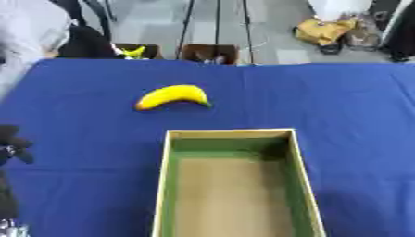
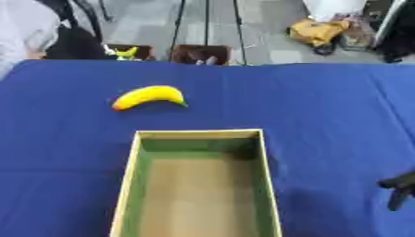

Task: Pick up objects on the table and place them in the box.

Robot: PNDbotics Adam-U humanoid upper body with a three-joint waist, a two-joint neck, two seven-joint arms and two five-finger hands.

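Banana [image 1: 172, 96] is lying on the blue table [image 1: 348, 102], curved side up, a bit beyond the box's far-left corner and not touching it. Nothing's holding it, both hands are well apart from it.

Box [image 1: 236, 133] sits near-center w/ its long side running toward the robot. Light wood rim, green inner walls, brownish floor, open top. Can't see anything inside.

Left hand [image 1: 11, 146] only pokes in at the left edge of the left eye view, about level w/ the box's far end. Dark fingers look relaxed and spread a little, not wrapped on anything, but it's mostly cut off so tbh that's all I can say.

Right hand [image 2: 399, 185] shows at the right edge of the right eye view, near the lower corner, off to the side of the box. A couple of dark fingers hang loose, one pointing down, holding nothing.
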